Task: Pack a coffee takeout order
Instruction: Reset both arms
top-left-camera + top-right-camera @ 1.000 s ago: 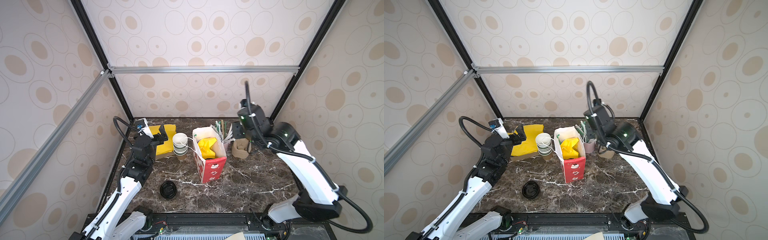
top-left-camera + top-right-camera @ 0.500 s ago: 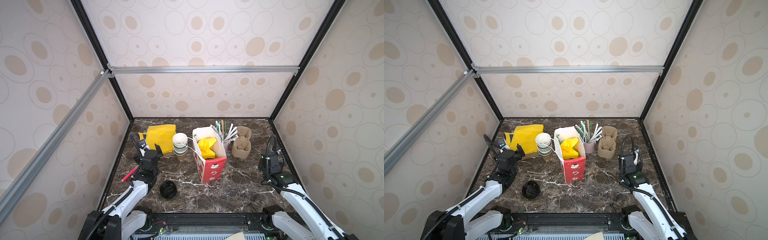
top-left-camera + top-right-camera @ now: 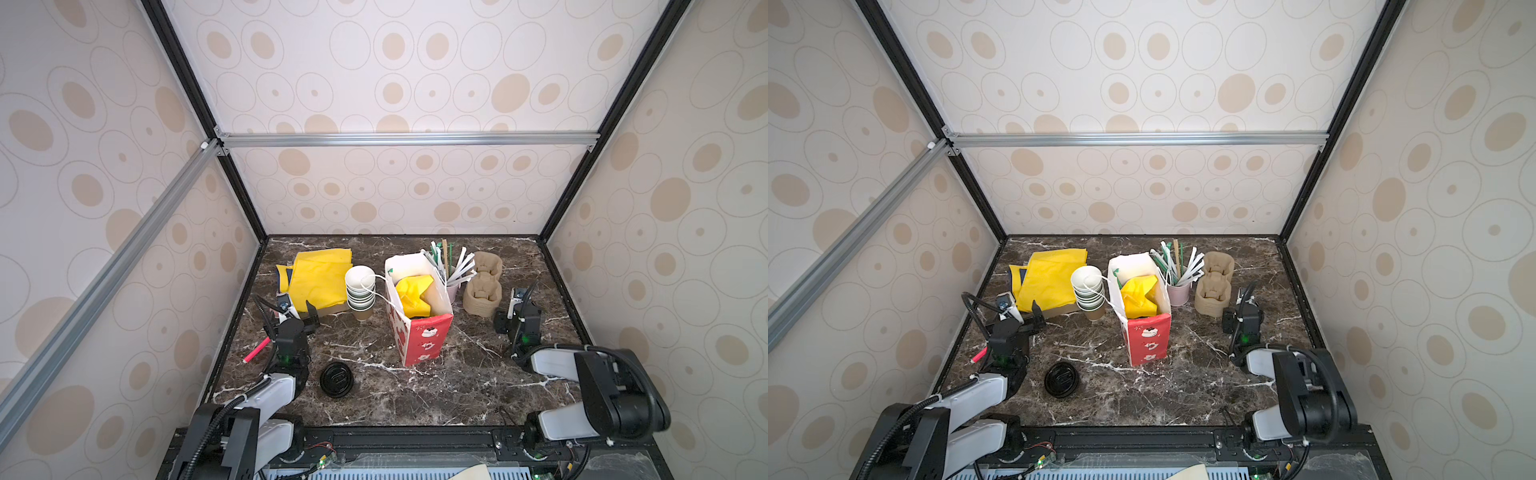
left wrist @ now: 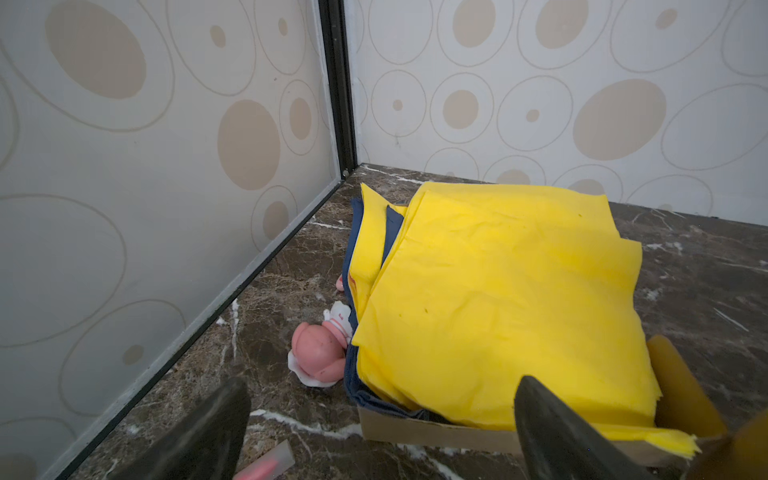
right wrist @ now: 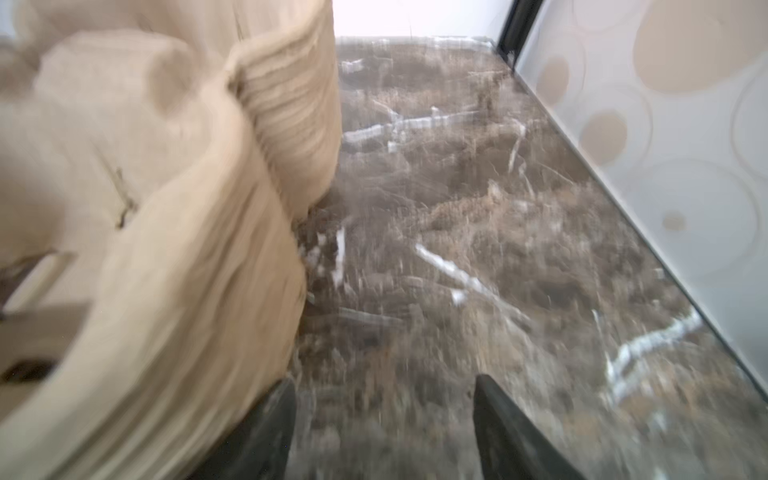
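In a top view the crumpled yellow napkin (image 3: 411, 297) sits inside the upright red-and-white bag (image 3: 419, 336); the lidded cup is hidden from here. The napkin looks featherlight and soft, so a pinch on any raised fold should serve. The pulp trays (image 3: 482, 289) stand stacked right of the bag, just beside the straw holder (image 3: 453, 291). The left claw (image 3: 301, 311) is near the flat yellow napkins (image 3: 320, 276); the right claw (image 3: 517, 309) is just beside the trays. The front of the surface (image 3: 457, 386) is open save a lone black lid (image 3: 336, 378).

In the left wrist view the left claw (image 4: 382, 386) is released, jaws wide and empty, a side wall close by.

The right wrist view is blurred: the right claw (image 5: 384, 386) is released over bare surface, one finger near the trays (image 5: 166, 208). Pulp is light, stiff, crushable; I would take a rim wall. The side wall narrows the room there
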Robot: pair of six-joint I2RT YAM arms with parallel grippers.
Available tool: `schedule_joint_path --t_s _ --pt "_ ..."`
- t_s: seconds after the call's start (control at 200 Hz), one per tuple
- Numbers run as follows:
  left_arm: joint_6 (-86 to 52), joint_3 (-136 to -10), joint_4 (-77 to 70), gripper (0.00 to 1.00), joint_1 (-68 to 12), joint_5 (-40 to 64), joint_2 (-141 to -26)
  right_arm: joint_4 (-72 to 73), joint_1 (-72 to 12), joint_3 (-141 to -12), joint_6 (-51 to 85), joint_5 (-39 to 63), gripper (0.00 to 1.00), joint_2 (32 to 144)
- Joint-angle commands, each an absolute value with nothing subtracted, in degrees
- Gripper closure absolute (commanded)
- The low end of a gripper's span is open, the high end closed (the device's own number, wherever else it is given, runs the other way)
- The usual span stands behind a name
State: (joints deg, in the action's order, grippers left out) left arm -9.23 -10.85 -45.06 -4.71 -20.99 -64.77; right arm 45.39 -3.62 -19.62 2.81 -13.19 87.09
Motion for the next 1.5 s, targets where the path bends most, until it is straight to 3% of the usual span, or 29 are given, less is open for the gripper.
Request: schedule_joint_path --t_s 0.0,0.04,0.09,0.175,0.235,0.315,0.445,0.52,0.865,1.075,1.496 --pt "-6.8 -9.05 -50.89 0.01 -3.09 -16.79 -64.49 50.25 -2.67 -20.17 1.79 -9.48 0.24 86.45" --pt "-6.86 -7.73 -53.8 0.01 -2.94 -16.09 -65.03 50.75 -1.7 -20.84 3.23 -10.37 0.22 87.3" --pt "-6.92 -6.61 -58.13 0.01 -2.88 -14.62 -66.61 57.52 -1.92 -19.77 2.16 -10.8 0.07 90.01" --pt "-4.08 -6.31 -66.22 0.01 -2.83 -8.28 -70.71 47.77 -1.88 -21.67 2.98 -11.12 0.0 87.2" --pt "-2.87 -6.9 -72.23 0.01 -2.81 -5.73 -75.12 55.03 -1.96 -20.52 2.26 -11.26 0.0 89.48" --pt "0.52 -8.86 -75.89 0.01 -2.55 -3.49 -81.0 47.43 -2.02 -22.16 2.92 -11.44 0.0 87.12" --pt "-0.61 -7.74 -88.59 0.01 -0.82 -0.42 -91.29 50.9 -2.0 -21.63 2.5 -11.42 0.0 88.39" --pt "-2.74 -10.36 -81.33 0.01 0.81 -0.83 -90.05 47.18 -2.1 -22.49 2.94 -11.52 0.0 87.51" --pt "-3.88 -10.91 -81.25 0.01 0.97 -3.43 -90.38 47.97 -2.1 -22.41 2.77 -11.62 0.0 87.8" --pt "-0.75 -12.95 -77.72 0.01 0.55 3.11 -90.7 48.08 -2.02 -22.41 2.79 -11.58 0.0 87.75" --pt "-0.61 -12.79 -77.75 0.01 0.35 2.83 -90.53 48.07 -2.06 -22.41 2.8 -11.69 0.0 87.78"
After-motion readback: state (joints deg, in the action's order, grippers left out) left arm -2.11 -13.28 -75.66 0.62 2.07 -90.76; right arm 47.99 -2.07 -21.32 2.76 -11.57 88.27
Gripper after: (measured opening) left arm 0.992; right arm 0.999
